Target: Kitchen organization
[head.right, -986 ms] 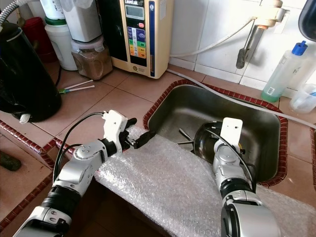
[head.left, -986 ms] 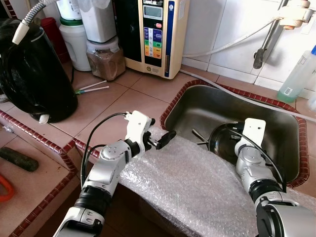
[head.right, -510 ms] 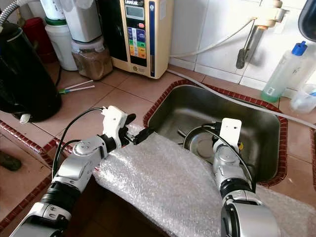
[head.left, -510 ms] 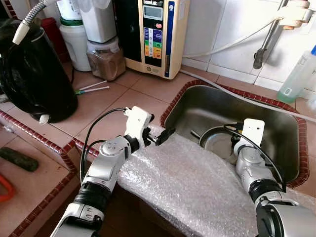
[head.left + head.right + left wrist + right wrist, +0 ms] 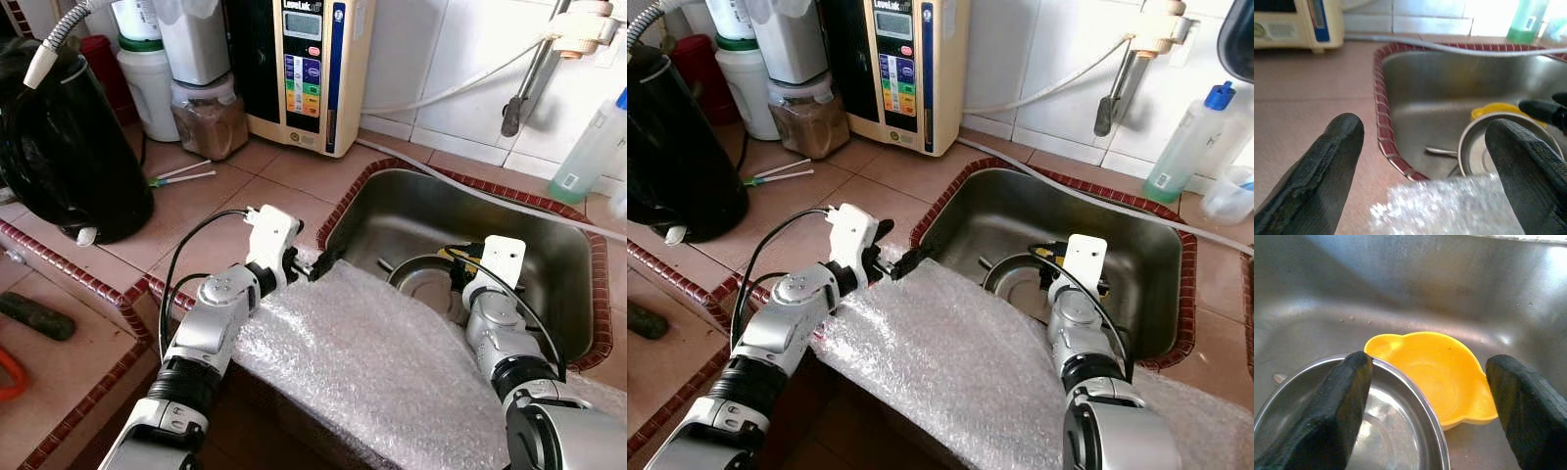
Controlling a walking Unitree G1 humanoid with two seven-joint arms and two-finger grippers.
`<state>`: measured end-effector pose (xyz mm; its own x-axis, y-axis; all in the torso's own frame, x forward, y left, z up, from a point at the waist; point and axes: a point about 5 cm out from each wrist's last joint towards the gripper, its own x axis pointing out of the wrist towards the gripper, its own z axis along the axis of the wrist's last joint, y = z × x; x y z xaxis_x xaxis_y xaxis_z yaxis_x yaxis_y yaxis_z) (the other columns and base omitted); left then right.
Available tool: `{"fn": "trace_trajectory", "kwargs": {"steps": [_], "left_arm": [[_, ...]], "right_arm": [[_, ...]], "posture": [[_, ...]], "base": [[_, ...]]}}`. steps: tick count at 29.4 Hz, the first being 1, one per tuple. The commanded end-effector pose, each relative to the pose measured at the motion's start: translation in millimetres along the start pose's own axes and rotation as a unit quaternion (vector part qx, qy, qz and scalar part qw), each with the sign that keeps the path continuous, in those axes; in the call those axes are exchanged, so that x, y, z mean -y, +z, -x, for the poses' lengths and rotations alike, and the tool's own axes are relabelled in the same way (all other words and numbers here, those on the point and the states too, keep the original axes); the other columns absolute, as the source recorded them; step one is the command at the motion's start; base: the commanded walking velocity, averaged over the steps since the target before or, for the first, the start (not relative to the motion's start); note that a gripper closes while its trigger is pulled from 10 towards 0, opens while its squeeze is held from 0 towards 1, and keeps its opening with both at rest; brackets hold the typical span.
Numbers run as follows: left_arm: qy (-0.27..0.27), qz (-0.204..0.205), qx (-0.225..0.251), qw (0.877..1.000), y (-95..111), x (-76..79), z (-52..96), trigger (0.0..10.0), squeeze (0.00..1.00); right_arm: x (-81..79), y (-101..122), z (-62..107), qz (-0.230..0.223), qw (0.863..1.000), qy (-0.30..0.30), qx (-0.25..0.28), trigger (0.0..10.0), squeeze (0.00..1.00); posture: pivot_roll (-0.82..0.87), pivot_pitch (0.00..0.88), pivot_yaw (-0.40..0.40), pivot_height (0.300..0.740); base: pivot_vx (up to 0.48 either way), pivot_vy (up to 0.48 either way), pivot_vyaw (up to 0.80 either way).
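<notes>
Over on the left, the left gripper (image 5: 315, 266) is hovering with fingers spread at the edge of the bubble wrap (image 5: 382, 362), by the sink (image 5: 392, 211) corner. Inside, a steel bowl (image 5: 1376, 431) is lying against a yellow bowl (image 5: 1437, 374). The right gripper (image 5: 1435, 401) is hanging above them, wide open, grasping nothing.

A yellow bowl (image 5: 1435, 379) beside a silver steel bowl (image 5: 1381, 431), grey steel sink (image 5: 549, 264) rimmed in red-brown tile
</notes>
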<state>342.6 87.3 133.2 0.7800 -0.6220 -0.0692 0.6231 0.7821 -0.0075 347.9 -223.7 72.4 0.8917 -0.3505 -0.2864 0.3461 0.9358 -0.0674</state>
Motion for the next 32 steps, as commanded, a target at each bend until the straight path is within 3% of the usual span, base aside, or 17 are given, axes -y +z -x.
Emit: {"fn": "trace_trajectory", "kwargs": {"steps": [1, 4, 9, 11, 15, 16, 18, 24, 28, 31, 32], "left_arm": [[0.027, -0.009, 0.021, 0.999, 8.9, -6.5, 0.1, 10.0, 1.0], [0.071, -0.011, 0.059, 0.996, 20.6, -15.1, 1.4, 10.0, 1.0], [0.091, -0.013, 0.08, 0.993, 25.6, -18.2, 2.3, 10.0, 1.0], [0.093, -0.012, 0.084, 0.992, 26.4, -17.6, 2.4, 10.0, 1.0], [0.099, -0.012, 0.089, 0.991, 25.6, -17.0, 2.1, 10.0, 1.0], [0.099, -0.012, 0.089, 0.991, 25.6, -16.9, 2.0, 10.0, 1.0], [0.101, -0.012, 0.089, 0.991, 25.1, -16.5, 1.7, 10.0, 1.0], [0.118, -0.014, 0.097, 0.988, 25.9, -18.1, 3.6, 10.0, 1.0], [0.148, -0.022, 0.106, 0.983, 27.0, -21.7, 6.9, 10.0, 1.0], [0.171, -0.032, 0.113, 0.978, 27.2, -23.5, 12.3, 10.0, 1.0], [0.183, -0.035, 0.111, 0.976, 26.2, -24.9, 15.0, 10.0, 0.0]], "right_arm": [[-3.0, 2.9, 0.0, -0.013, 1.0, 0.007, 0.007, 10.0, 1.0], [-7.9, 17.7, -0.4, -0.036, 0.998, 0.026, 0.047, 10.0, 1.0], [-14.6, 37.9, 1.3, -0.037, 0.992, 0.054, 0.111, 10.0, 1.0], [-18.0, 55.0, 5.0, -0.064, 0.981, 0.078, 0.167, 10.0, 1.0], [-23.8, 65.6, 8.4, -0.1, 0.969, 0.122, 0.192, 10.0, 1.0], [-24.4, 66.5, 8.7, -0.104, 0.967, 0.128, 0.193, 10.0, 0.89], [-25.6, 68.8, 9.6, -0.124, 0.962, 0.142, 0.195, 10.0, 0.0], [-26.6, 80.1, 12.7, -0.179, 0.944, 0.182, 0.208, 10.0, 0.0], [-24.5, 86.9, 15.7, -0.161, 0.942, 0.189, 0.226, 10.0, 0.0], [-21.3, 89.3, 20.2, -0.091, 0.947, 0.194, 0.241, 10.0, 0.0], [-18.9, 86.9, 25.4, -0.044, 0.944, 0.218, 0.245, 10.0, 0.0]], "posture": [[0.08, 0.0, 0.008, 0.74], [0.08, 0.0, 0.007, 0.74], [0.07, 0.0, 0.009, 0.74], [0.07, 0.0, 0.01, 0.74], [0.07, 0.0, 0.01, 0.74], [0.07, 0.0, 0.009, 0.74], [0.07, 0.0, 0.007, 0.74], [0.06, 0.0, 0.003, 0.74], [0.06, 0.0, 0.002, 0.74], [0.06, 0.0, 0.002, 0.74], [0.06, 0.0, 0.005, 0.74]], "base": [[0.0, 0.0, 0.0], [0.0, 0.0, 0.0], [0.0, 0.0, 0.0], [0.0, 0.0, 0.0], [0.0, 0.0, 0.0], [0.0, 0.0, 0.0], [0.0, 0.0, 0.0], [0.0, 0.0, 0.0], [0.0, 0.0, 0.0], [0.0, 0.0, 0.0], [0.0, 0.0, 0.0]]}}
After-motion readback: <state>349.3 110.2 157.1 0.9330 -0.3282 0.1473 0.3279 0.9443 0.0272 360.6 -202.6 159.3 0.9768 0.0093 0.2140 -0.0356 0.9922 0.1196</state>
